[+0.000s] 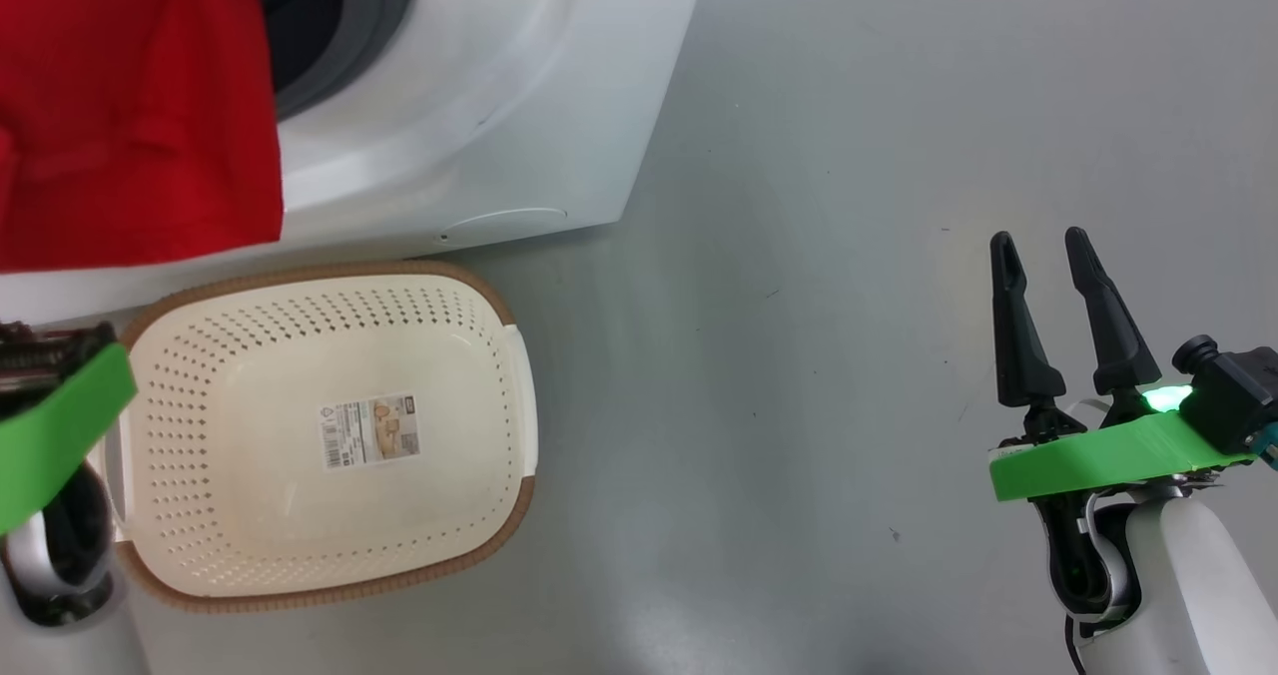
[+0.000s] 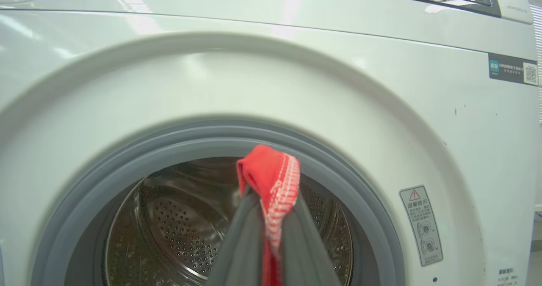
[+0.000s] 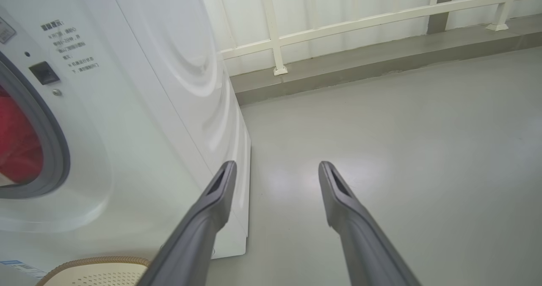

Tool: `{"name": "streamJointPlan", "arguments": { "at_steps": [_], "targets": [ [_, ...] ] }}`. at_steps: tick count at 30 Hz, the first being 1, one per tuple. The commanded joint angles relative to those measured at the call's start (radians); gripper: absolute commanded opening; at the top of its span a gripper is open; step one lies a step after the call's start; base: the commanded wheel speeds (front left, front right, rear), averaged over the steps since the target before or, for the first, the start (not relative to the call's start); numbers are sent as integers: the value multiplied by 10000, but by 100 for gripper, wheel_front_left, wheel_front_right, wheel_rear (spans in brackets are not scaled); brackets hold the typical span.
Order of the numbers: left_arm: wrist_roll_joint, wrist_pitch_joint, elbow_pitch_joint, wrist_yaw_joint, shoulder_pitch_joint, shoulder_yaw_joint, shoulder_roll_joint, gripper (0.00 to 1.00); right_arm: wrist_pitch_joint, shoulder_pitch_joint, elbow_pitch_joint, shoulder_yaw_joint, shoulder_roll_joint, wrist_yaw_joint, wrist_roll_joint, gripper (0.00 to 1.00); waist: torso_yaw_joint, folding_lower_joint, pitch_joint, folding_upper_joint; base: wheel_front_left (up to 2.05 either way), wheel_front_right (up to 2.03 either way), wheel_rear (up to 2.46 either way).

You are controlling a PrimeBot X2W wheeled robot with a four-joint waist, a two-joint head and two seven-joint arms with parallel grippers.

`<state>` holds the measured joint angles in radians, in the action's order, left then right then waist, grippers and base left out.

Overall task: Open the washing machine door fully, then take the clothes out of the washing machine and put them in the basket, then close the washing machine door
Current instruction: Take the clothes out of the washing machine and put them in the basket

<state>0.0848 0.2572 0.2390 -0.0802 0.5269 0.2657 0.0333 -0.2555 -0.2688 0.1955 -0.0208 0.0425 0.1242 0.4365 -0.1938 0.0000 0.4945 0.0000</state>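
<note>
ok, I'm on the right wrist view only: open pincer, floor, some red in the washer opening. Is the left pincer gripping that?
Observer: Yes, the left pincer is shut on a fold of red cloth, in front of the drum.
Operator: Anything in the basket?
Observer: Only a paper label on the basket floor; no cloth in it.
Operator: Where's the cloth relative to it?
Observer: In the head view it hangs at upper left, lower edge near the basket's far rim.
</note>
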Motion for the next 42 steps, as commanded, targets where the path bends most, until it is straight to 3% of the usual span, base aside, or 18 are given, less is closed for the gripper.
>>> {"name": "streamJointPlan", "arguments": {
  "at_steps": [1, 6, 11, 14, 17, 31, 36, 42],
  "targets": [
    [64, 45, 532, 33, -325, 246, 176, 0, -63, 61, -243, 169, 78, 65, -62, 100, -12, 0, 28, 0, 0, 0, 0],
    [256, 45, 840, 279, -601, 100, 173, 0, -63, 15, -241, 192, 78, 65, -19, 100, -57, 0, 90, 0, 0, 0, 0],
    [377, 45, 28, 407, -1028, -204, 171, 0, -63, 5, -226, 199, 78, 65, 5, 100, -89, 0, 118, 0, 0, 0, 0],
    [460, 45, -554, 524, -1202, -408, 171, 6, -63, -12, -248, 189, 78, 65, 27, 100, -105, 0, 182, 0, 0, 0, 0],
    [386, 45, -1216, 569, -1292, -647, 171, 11, -63, -32, -287, 207, 78, 65, 59, 100, -120, 0, 322, 0, 0, 0, 0],
    [-299, 45, -5344, 379, -394, -838, 185, 11, -63, -360, -364, 351, 78, 65, 358, 100, -239, 0, 1244, 0, 0, 0, 0],
    [-518, 45, -6499, 348, 178, -860, 240, 18, -63, -478, -397, 398, 78, 65, 430, 100, -279, 0, 1541, 0, 0, 0, 0],
    [-707, 45, -7981, 378, 1004, -1003, 357, 44, -63, -578, -413, 397, 77, 65, 475, 100, -354, 0, 1833, 0, 0, 0, 0]
  ]
}}
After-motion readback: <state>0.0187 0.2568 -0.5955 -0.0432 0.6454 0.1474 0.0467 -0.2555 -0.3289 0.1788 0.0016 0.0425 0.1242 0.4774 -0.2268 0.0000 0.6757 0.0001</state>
